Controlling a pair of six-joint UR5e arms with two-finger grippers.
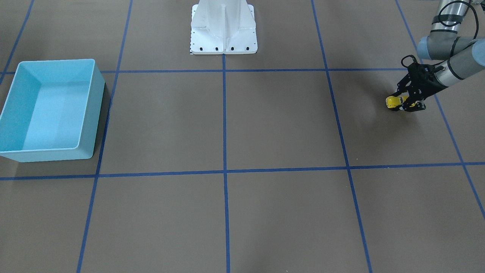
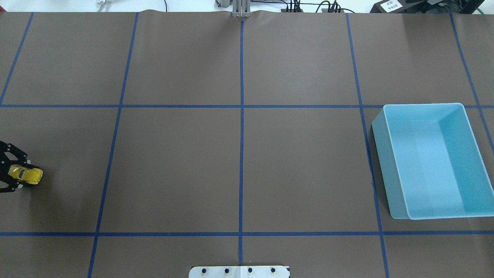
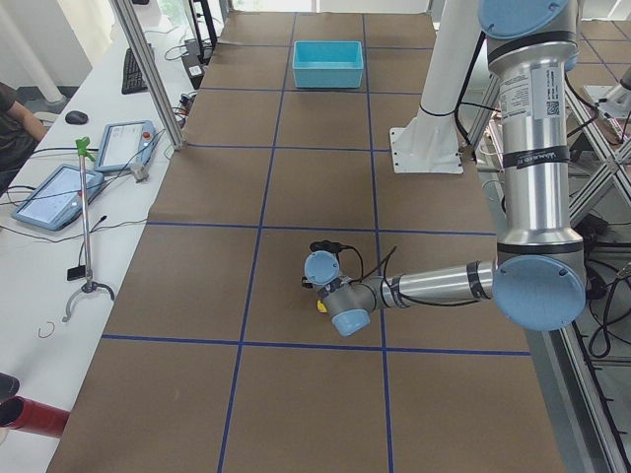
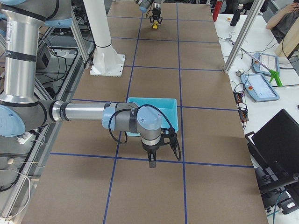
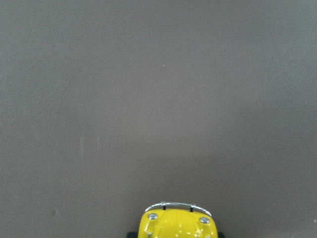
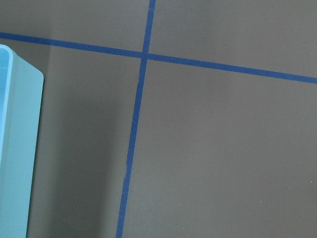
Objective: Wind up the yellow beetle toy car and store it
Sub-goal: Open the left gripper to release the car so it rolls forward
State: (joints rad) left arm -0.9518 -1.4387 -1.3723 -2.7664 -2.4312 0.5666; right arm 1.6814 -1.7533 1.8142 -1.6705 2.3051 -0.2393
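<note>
1. Brown paper (image 1: 284, 121) crossed by blue tape (image 1: 224, 121) covers the table in the front-facing view. At the right of the frame, in its upper half, the left gripper (image 1: 401, 104) has its fingers pressed in on the car (image 1: 392, 101), one on each side, the nose toward frame left. Whether the wheels touch the paper cannot be told. The bin (image 1: 91, 125) sits at the left edge, well apart from the car. The white base (image 1: 223, 30) stands at top centre.
2. Overhead view: the car is at the far left edge, about mid-height, clamped between the black fingers with its nose pointing to frame right. The bin is at the right edge.
3. Exterior left: the near arm reaches low over the paper at frame centre, and a speck of yellow shows beside its wrist. The bin is far off at the top.
4. Exterior right: the right gripper (image 4: 152, 162) hangs fingers-down just in front of the bin, lower centre of the frame. How far apart its fingers are cannot be told. The car is a small yellow spot at the top.
5. Left wrist: the yellow hood and chrome bumper show at bottom centre, with bare paper above.
6. Right wrist: the bin's corner is at the left edge, and a tape crossing is near the top.
</note>
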